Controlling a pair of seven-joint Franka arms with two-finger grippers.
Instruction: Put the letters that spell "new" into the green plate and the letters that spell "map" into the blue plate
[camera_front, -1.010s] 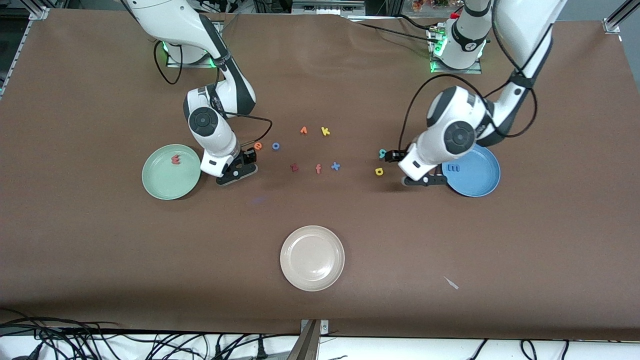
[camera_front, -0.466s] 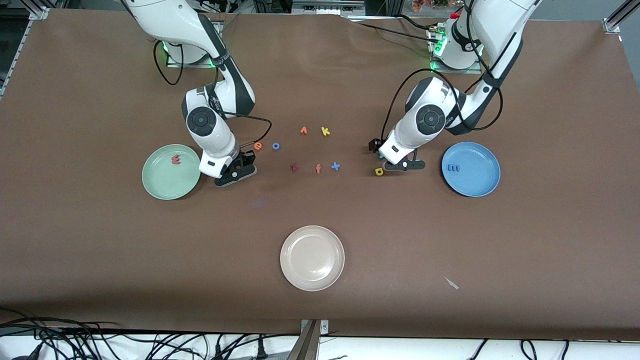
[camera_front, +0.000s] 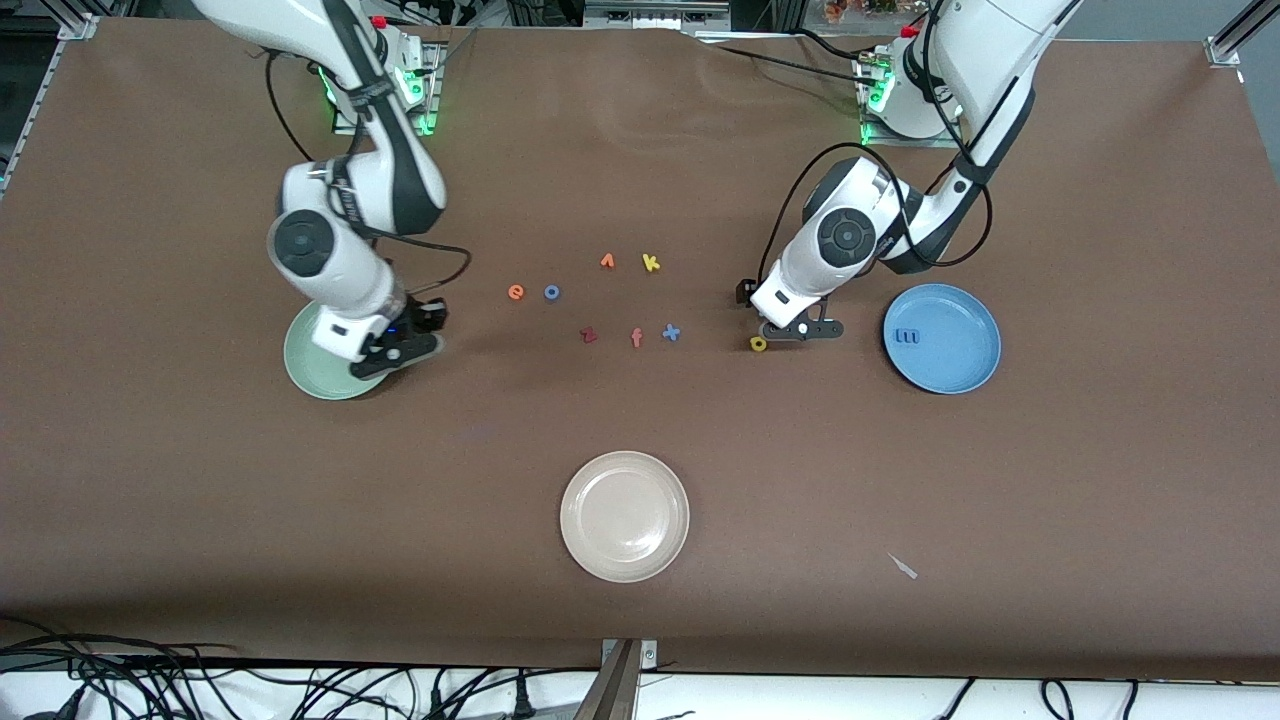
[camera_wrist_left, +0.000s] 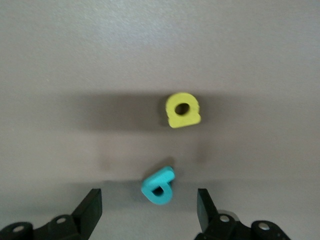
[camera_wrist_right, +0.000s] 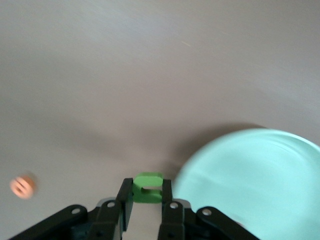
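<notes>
Front view: the right gripper (camera_front: 398, 345) hangs over the rim of the green plate (camera_front: 315, 370) on the side toward the table's middle; the right wrist view shows its jaws clamped on the green n (camera_wrist_right: 147, 187), with the mint plate just beside the pinched letter and the orange e (camera_wrist_right: 22, 186) lying well apart on the brown table (camera_front: 900, 480); the w cannot be seen, since the arm covers most of that plate; on the table the orange e (camera_front: 516, 292) lies beside the blue o (camera_front: 552, 292).

The left gripper (camera_front: 790, 328) is low over the table between the loose letters and the blue plate (camera_front: 960, 365); in the left wrist view its fingers (camera_wrist_left: 90, 212) stand wide, either side of the teal p (camera_wrist_left: 158, 185), not touching it; the yellow a (camera_wrist_left: 182, 110) lies near the p; in the front view the yellow a (camera_front: 759, 344) sits just beside the gripper, nearer the camera; the blue m (camera_front: 908, 336) rests in the blue plate.

Mid-table lie an orange letter (camera_front: 607, 262), the yellow k (camera_front: 651, 263), the dark red z (camera_front: 589, 335), an orange f (camera_front: 636, 338) and the blue x (camera_front: 671, 332); the beige plate (camera_front: 590, 545) is nearest the camera.
</notes>
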